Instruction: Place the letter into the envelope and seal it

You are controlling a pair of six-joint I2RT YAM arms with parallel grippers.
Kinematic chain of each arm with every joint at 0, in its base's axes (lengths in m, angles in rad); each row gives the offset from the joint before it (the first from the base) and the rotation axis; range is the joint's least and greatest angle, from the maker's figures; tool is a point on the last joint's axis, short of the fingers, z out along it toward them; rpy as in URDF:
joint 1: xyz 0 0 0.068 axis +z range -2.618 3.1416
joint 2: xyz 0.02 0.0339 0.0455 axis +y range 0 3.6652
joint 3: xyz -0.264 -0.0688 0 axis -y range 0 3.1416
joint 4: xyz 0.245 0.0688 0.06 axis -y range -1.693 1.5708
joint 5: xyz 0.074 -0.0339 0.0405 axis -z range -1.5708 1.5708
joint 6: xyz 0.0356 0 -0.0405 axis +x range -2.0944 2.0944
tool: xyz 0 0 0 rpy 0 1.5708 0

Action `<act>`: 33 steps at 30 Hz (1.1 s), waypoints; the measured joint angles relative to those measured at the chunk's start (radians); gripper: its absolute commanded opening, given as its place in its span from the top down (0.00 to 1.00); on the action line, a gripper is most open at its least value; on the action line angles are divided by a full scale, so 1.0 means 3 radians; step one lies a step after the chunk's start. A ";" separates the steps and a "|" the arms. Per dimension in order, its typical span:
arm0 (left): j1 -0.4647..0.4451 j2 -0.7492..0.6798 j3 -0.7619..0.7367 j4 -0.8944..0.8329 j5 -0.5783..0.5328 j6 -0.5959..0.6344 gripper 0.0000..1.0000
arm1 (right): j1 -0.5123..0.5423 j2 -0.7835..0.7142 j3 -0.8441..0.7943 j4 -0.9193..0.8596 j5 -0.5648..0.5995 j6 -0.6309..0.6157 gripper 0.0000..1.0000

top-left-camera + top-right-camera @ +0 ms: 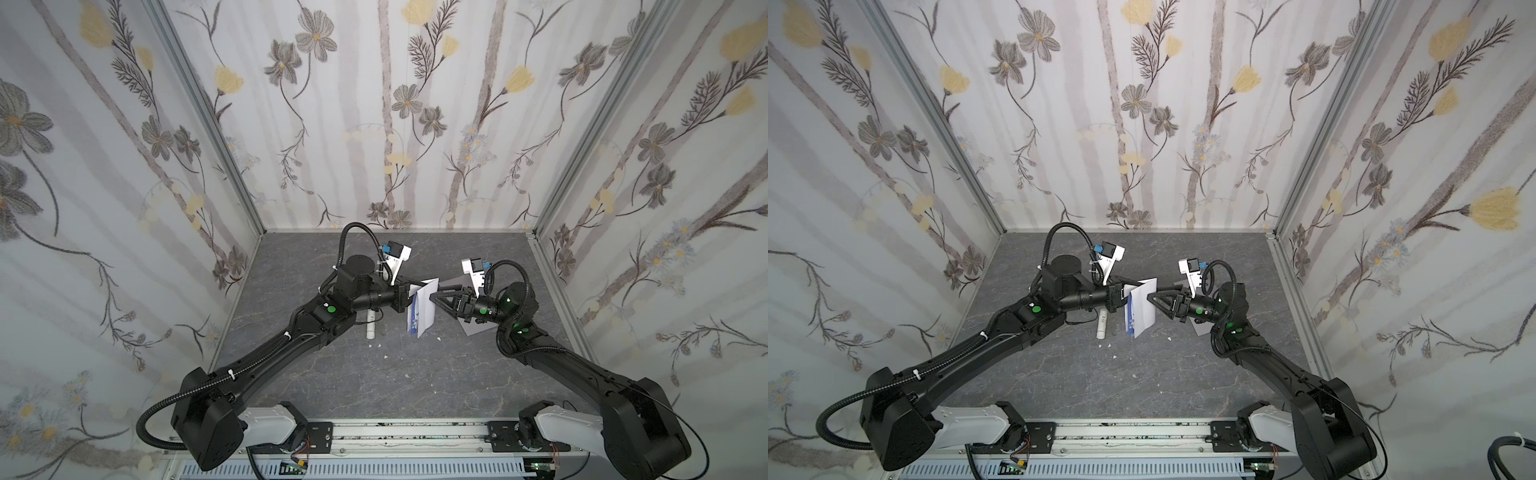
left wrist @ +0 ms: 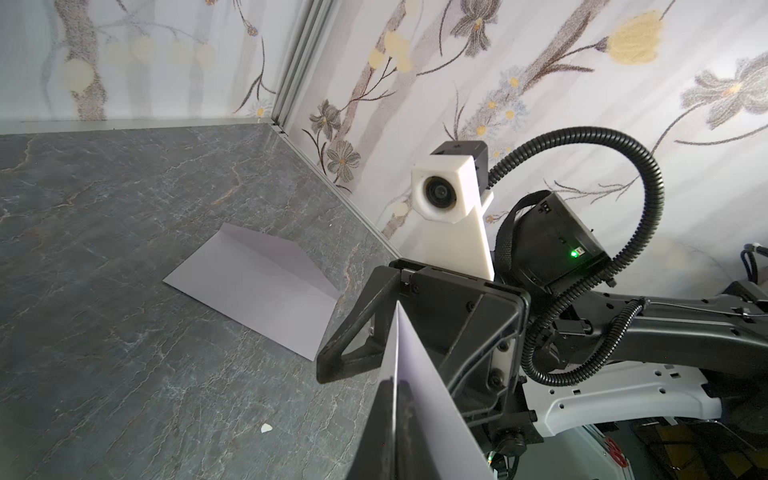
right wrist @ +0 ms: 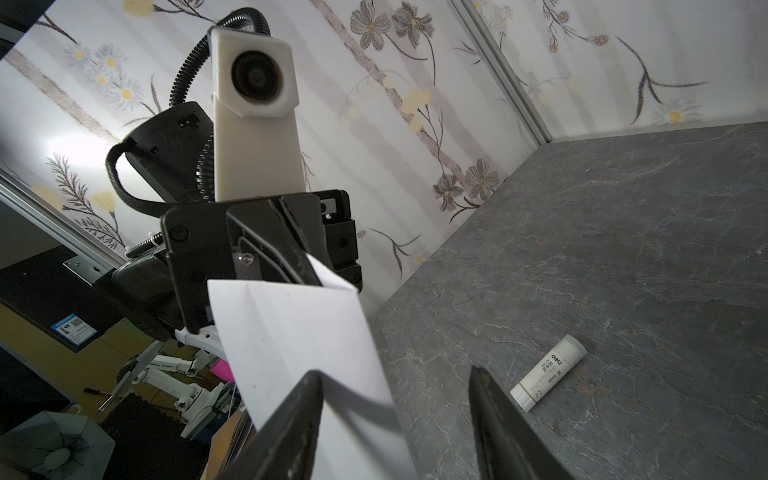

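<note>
The letter (image 1: 424,307) (image 1: 1144,307), a folded white sheet with blue print along one edge, hangs in the air over the middle of the table. My left gripper (image 1: 414,297) (image 1: 1128,300) (image 2: 395,386) is shut on one edge of it; in the right wrist view the left gripper (image 3: 303,262) pinches the letter (image 3: 299,332) at its far end. My right gripper (image 1: 436,293) (image 1: 1154,293) (image 3: 395,372) faces it from the other side, open, with the sheet's free edge partly between its spread fingers. The grey-lavender envelope (image 2: 257,286) (image 1: 478,326) (image 1: 1202,328) lies flat on the table with its flap open, mostly under my right arm.
A white glue stick (image 1: 370,330) (image 1: 1102,326) (image 3: 548,372) lies on the dark marble table (image 1: 374,386) below my left wrist. Small white scraps (image 1: 385,356) dot the surface. Floral-papered walls close in the back and both sides.
</note>
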 measured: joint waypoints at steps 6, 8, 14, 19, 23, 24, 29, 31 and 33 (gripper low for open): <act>0.0019 0.0028 0.0039 0.0069 0.0064 -0.0127 1.00 | 0.0000 -0.0001 -0.0089 0.0168 -0.0153 0.0053 0.40; 0.0047 0.0034 0.0038 0.0134 0.0109 -0.0192 1.00 | 0.0000 -0.0008 -0.0122 0.0276 -0.0225 0.0100 0.40; 0.0135 0.0055 0.0037 0.0338 0.0234 -0.0432 1.00 | 0.0005 -0.0023 -0.0181 0.0587 -0.0387 0.0266 0.41; 0.0148 0.0081 0.0022 0.0443 0.0322 -0.0549 1.00 | 0.0005 -0.0017 -0.0183 0.0792 -0.0495 0.0393 0.51; 0.0151 0.0097 0.0009 0.0479 0.0371 -0.0612 1.00 | 0.0005 0.0048 -0.0182 0.0971 -0.0528 0.0525 0.58; 0.0151 0.0103 0.0004 0.0483 0.0383 -0.0618 1.00 | 0.0005 0.0066 -0.0182 0.1026 -0.0526 0.0558 0.59; 0.0159 0.0118 -0.0009 0.0502 0.0403 -0.0655 1.00 | 0.0004 0.0167 -0.0179 0.1302 -0.0539 0.0773 0.80; 0.0170 0.0120 -0.0011 0.0516 0.0406 -0.0684 1.00 | 0.0001 0.0210 -0.0184 0.1445 -0.0553 0.0870 0.89; 0.0186 0.0120 -0.0015 0.0538 0.0431 -0.0688 1.00 | -0.0005 0.0267 -0.0195 0.1610 -0.0566 0.0985 0.97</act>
